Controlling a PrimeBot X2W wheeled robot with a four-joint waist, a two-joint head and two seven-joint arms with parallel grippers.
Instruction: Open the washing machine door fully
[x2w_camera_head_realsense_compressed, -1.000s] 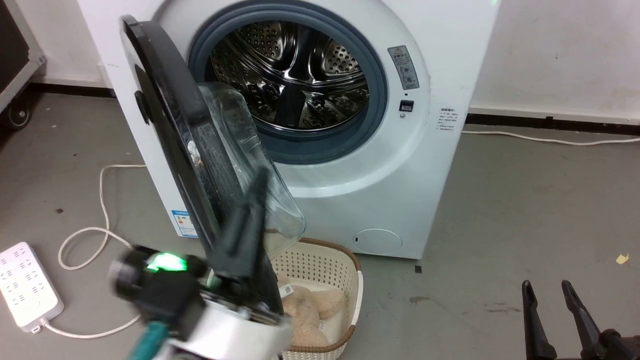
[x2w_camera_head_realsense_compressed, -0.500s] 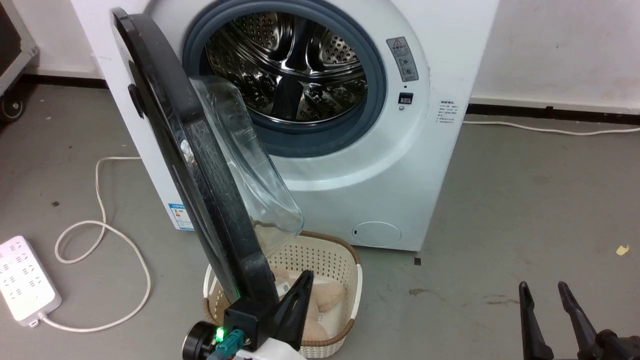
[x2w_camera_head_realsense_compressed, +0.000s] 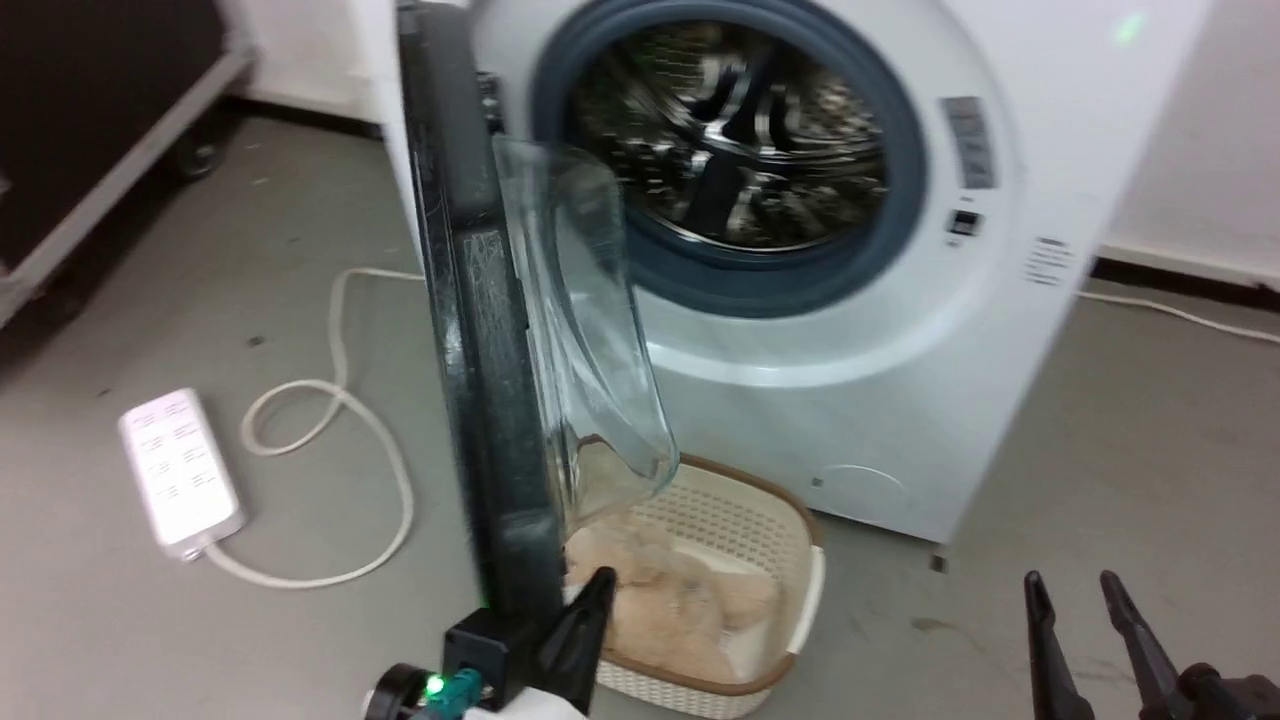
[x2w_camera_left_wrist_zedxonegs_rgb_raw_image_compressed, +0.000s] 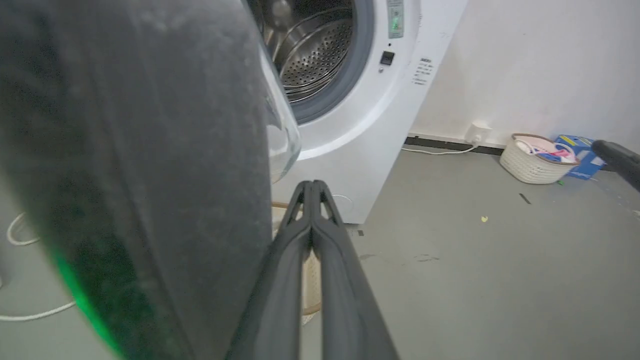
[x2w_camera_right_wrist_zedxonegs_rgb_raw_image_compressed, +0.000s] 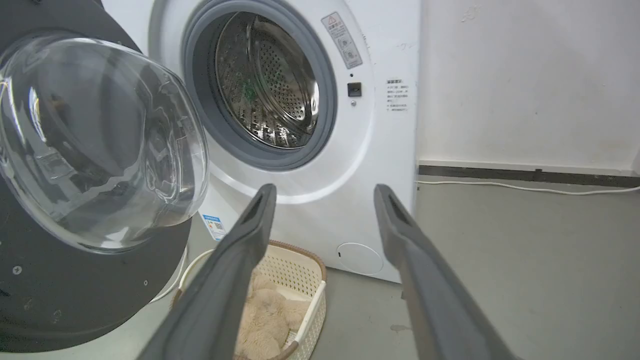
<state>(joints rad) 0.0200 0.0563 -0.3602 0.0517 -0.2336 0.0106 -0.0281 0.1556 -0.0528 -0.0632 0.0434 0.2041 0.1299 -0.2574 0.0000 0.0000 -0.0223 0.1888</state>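
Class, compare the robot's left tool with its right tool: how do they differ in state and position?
The left tool has its fingers pressed together; the right tool holds its fingers apart. The left tool sits by the lower edge of the washing machine door; the right tool hangs over bare floor, away from it. Both have two long dark fingers.

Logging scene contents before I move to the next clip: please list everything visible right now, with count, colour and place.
washing machine door: one, black rim with clear glass bowl, swung open
washing machine: one, white, against the wall
drum: one, steel, behind grey rubber ring
laundry basket: one, cream with brown rim, floor below door, holding beige fluffy item
power strip: one, white, floor left, with white cable
second basket: one, white, by the wall
left hand: dark, shut, beside door's edge
right hand: dark, open, away from machine
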